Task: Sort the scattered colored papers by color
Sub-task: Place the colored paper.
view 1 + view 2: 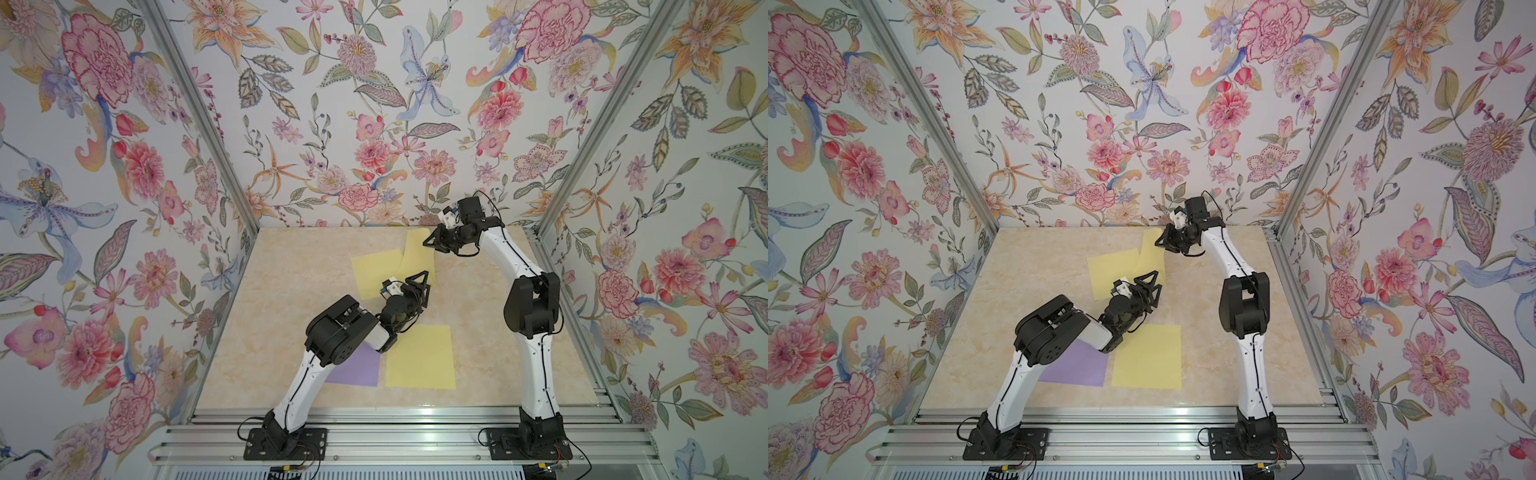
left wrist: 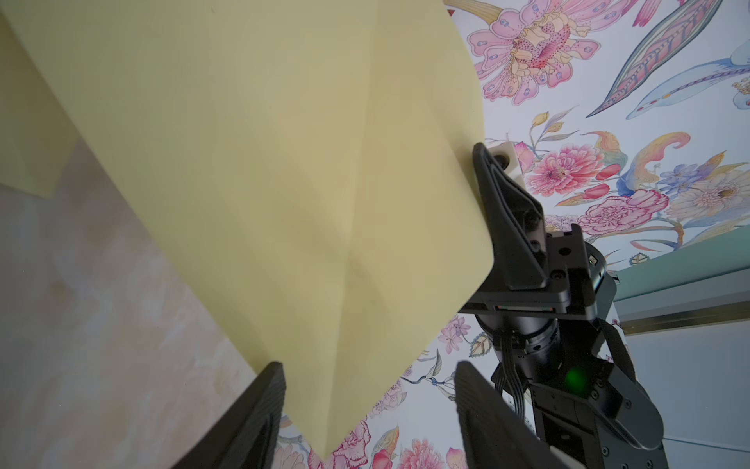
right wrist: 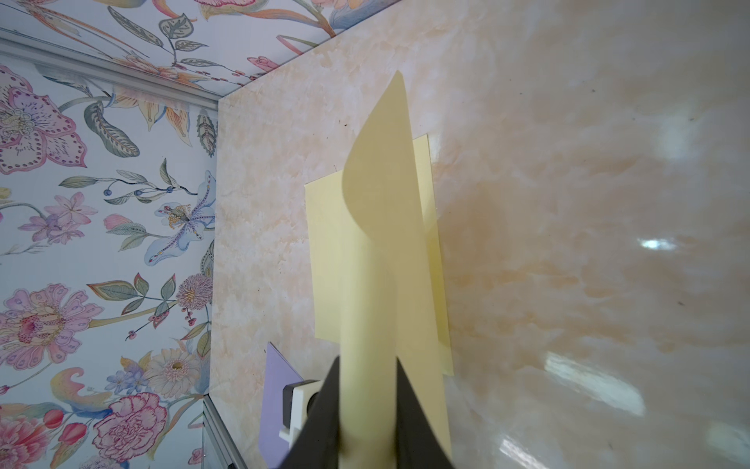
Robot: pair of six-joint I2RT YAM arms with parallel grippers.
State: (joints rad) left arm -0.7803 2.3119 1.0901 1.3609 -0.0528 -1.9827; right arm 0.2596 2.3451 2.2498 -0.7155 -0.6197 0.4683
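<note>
L fingers (image 2: pixel 259 418) open by lifted yellow sheet (image 2: pixel 284 162); R fingers (image 3: pixel 320 426) pinch its edge.

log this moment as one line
right gripper shut on lifted yellow sheet | left gripper open at its lower corner | second yellow sheet flat beneath | third yellow sheet and purple sheet flat at front

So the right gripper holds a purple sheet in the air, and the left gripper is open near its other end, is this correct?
Not quite. The right gripper holds a yellow sheet, not a purple one; the right wrist view shows it between the jaws. The purple sheet lies flat on the table. The left gripper is open near the other end.
</note>
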